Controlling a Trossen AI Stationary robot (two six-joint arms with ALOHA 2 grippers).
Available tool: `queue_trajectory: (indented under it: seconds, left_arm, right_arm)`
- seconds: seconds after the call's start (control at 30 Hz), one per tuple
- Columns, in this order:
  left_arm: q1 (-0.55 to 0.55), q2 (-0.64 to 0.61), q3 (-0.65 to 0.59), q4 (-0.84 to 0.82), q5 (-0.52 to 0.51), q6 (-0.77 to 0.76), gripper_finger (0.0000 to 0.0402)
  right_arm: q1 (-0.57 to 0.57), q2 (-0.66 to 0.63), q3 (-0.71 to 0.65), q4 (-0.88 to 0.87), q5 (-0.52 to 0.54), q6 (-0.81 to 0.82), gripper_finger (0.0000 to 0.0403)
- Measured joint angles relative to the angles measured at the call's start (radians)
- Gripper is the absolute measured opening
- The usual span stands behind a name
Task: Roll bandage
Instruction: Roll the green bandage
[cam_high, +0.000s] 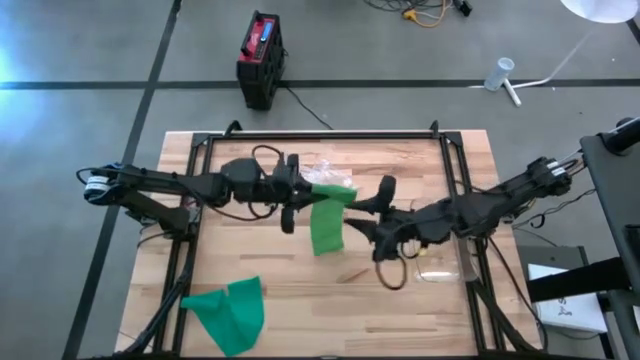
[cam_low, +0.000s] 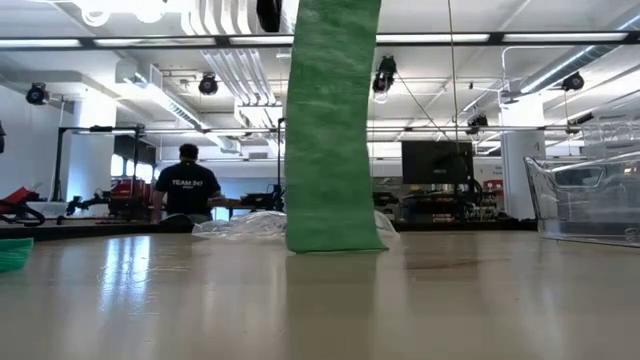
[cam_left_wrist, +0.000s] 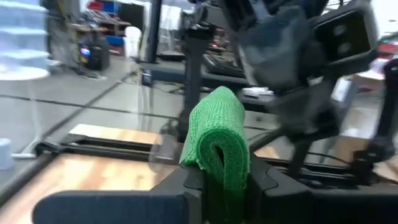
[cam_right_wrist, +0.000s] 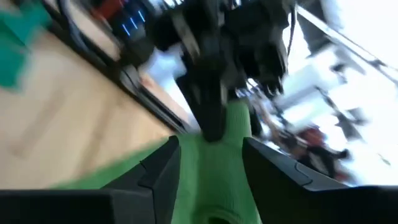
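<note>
Above the desk (cam_high: 240, 270), near centre, the left hand (cam_high: 300, 192) pinches a green bandage (cam_high: 327, 225) hanging toward six o'clock; right hand (cam_high: 372, 215) at three o'clock. Low view: strip touches down. Right wrist: fingers (cam_right_wrist: 163, 167) parted around it (blurred).

green bandage (cam_low: 332, 130) top cut off in low view, right wrist view blurred

Both arms (cam_high: 180, 187) are matte black, jointed, with black cables looping beside them. Left pincer (cam_left_wrist: 225, 180) has blocky dark fingers (cam_left_wrist: 264, 180); right pincer (cam_right_wrist: 208, 165) likewise.
</note>
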Motion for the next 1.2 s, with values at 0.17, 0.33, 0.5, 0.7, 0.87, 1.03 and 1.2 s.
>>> queue_trajectory:
  seconds: [0.17, 0.33, 0.5, 0.7, 0.87, 1.03, 1.2]
  left_arm:
    - [-0.002, 0.003, 0.0, -0.001, 0.022, -0.032, 0.0035]
    - [-0.002, 0.0, 0.0, -0.007, 0.038, -0.036, 0.0034]
    - [-0.002, 0.001, 0.0, -0.014, 0.041, -0.028, 0.0036]
    - [-0.002, 0.001, -0.002, 0.006, 0.041, -0.029, 0.0037]
    - [-0.002, 0.001, -0.002, 0.009, 0.042, -0.035, 0.0038]
    - [-0.002, 0.001, -0.002, 0.008, 0.026, -0.037, 0.0036]
    - [-0.002, 0.001, -0.002, 0.013, 0.024, -0.037, 0.0038]
  right_arm:
    - [-0.001, 0.054, 0.002, 0.002, 0.141, -0.104, 0.0178]
    - [-0.001, 0.071, 0.005, 0.005, 0.208, -0.148, 0.0175]
    - [-0.002, 0.061, 0.005, 0.002, 0.227, -0.149, 0.0177]
    - [-0.003, 0.054, 0.005, -0.005, 0.227, -0.135, 0.0178]
    - [-0.003, 0.07, 0.005, -0.005, 0.232, -0.138, 0.0175]
    - [-0.003, 0.076, 0.005, -0.004, 0.235, -0.149, 0.0176]
    - [-0.003, 0.075, 0.005, -0.005, 0.267, -0.157, 0.0175]
